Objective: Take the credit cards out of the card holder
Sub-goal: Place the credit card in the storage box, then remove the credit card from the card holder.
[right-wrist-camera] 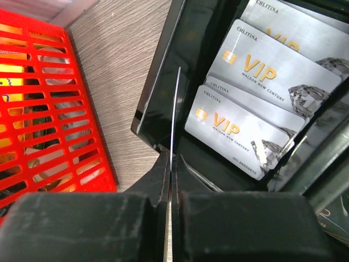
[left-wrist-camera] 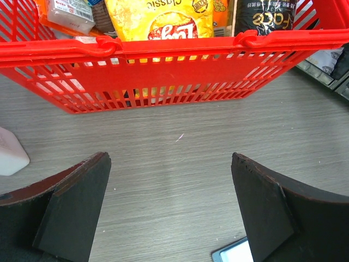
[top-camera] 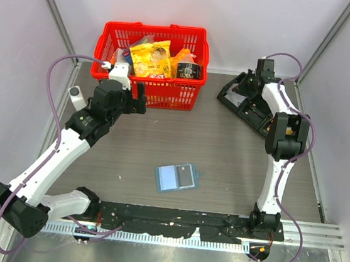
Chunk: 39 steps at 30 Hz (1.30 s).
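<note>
- My left claw [left-wrist-camera: 169, 213] gapes over the woodgrain desk [left-wrist-camera: 180, 153] by the slatted red basket [left-wrist-camera: 163, 65].
- My right claw [right-wrist-camera: 170, 161] pinches a thin card [right-wrist-camera: 175, 109] edge-on above the black tray [right-wrist-camera: 155, 103].
- The flat blue card holder [top-camera: 177, 178] lies open mid-desk.

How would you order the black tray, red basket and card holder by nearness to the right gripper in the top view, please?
1. The black tray, under the right gripper.
2. The red basket, to its left.
3. The card holder, nearer the arm bases, centre.
</note>
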{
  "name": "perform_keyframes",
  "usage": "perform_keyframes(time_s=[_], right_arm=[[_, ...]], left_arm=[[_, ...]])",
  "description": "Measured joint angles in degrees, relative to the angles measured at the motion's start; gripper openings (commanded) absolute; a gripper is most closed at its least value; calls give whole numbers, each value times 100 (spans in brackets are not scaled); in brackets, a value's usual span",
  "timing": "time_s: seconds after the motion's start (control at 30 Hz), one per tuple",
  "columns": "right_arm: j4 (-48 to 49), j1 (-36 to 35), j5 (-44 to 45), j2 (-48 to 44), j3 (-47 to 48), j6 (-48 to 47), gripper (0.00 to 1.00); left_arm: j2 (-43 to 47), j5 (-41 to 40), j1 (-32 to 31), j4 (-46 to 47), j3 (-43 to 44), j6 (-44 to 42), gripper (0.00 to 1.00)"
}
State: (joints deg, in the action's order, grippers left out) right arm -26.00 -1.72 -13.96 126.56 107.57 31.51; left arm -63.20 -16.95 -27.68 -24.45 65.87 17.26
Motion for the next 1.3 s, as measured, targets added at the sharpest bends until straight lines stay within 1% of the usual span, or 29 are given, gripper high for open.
perform_keyframes(time_s=[0.03, 0.13, 0.17, 0.4, 0.47, 0.63, 0.73, 0.83, 0.93, 1.03, 1.17, 1.3], right_arm=[[-57, 0, -46, 83, 127, 20, 7], [-293, 2, -103, 267, 365, 50, 18], [-356, 2, -103, 295, 391, 59, 19], [-734, 35, 138, 334, 483, 24, 38], [-793, 35, 271, 326, 485, -13, 41], [-1086, 35, 660, 240, 645, -192, 43], [-1250, 33, 909, -55, 656, -319, 43], [-1283, 11, 1095, -546, 560, -448, 44], [-1228, -72, 1322, -1331, 70, -575, 45], [-1071, -385, 1596, -2286, -732, -682, 46], [-763, -1213, 1812, -3390, -1882, -743, 46], [-614, -2190, 2022, -4223, -2924, -702, 46]], left_arm=[[0, 0, 0, -4, 0, 0, 96], [0, 2, 0, -9, 0, 0, 96], [0, 2, 0, -9, 0, 0, 96], [2, 2, 0, -11, 0, 0, 96], [7, 4, 0, -9, 0, 0, 96], [9, 9, 0, -11, 0, 4, 95], [9, 24, 0, -15, 0, 17, 95], [7, 50, 0, -39, 26, 55, 94], [-35, 155, 0, -190, 221, 170, 94], [-105, 356, 0, -374, 538, 358, 93], [-20, 675, -37, -527, 590, 726, 92], [389, 962, -225, -640, 50, 1248, 90]])
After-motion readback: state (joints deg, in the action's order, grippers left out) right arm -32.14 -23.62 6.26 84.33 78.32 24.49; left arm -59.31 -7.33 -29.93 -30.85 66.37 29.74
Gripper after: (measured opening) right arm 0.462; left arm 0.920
